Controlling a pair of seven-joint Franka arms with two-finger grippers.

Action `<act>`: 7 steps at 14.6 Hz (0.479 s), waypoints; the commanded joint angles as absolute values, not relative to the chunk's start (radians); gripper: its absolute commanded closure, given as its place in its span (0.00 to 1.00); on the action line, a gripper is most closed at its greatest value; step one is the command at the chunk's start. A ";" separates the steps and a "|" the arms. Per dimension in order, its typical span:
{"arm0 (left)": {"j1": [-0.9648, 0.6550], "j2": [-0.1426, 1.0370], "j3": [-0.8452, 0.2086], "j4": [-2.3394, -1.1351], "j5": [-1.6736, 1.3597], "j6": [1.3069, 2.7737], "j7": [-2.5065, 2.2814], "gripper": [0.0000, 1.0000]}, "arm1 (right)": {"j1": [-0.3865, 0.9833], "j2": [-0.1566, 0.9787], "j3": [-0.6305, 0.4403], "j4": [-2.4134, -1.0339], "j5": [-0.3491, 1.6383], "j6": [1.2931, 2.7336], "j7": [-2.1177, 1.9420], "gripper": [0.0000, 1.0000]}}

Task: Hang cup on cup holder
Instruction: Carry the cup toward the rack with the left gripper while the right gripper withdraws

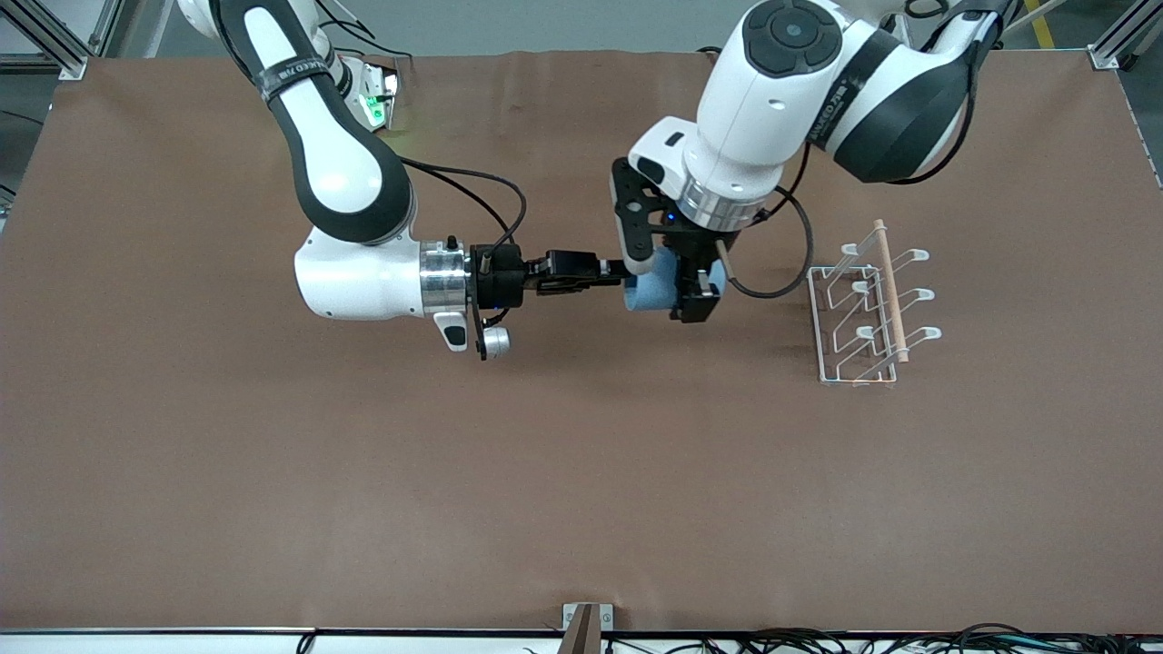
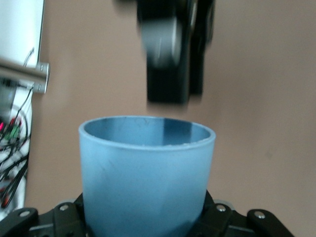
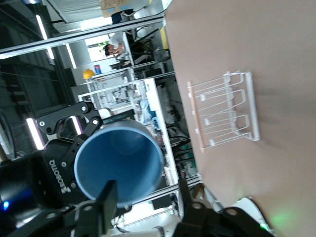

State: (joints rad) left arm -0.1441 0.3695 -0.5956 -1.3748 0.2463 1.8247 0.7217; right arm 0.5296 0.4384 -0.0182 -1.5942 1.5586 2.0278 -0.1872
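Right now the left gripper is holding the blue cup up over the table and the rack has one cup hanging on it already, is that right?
Not quite. The left gripper does hold the blue cup up over the table, but the rack has nothing hanging on it: the front view shows all its prongs bare.

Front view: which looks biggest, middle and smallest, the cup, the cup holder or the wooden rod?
1. Cup holder, biggest.
2. Cup, though it is raised and partly hidden, so unsure.
3. Wooden rod, long but thinnest.
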 commanded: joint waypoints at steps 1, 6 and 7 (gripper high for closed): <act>-0.146 0.347 -0.600 -1.365 0.372 1.722 0.736 0.53 | 0.503 0.404 -0.052 -1.652 1.409 2.022 -0.190 0.00; -0.146 0.336 -0.601 -1.391 0.674 1.452 0.749 0.53 | 0.500 0.307 -0.230 -1.805 1.166 2.019 -0.190 0.00; -0.146 0.334 -0.603 -1.416 0.755 1.406 0.761 0.53 | 0.500 0.272 -0.267 -1.843 1.102 2.017 -0.190 0.00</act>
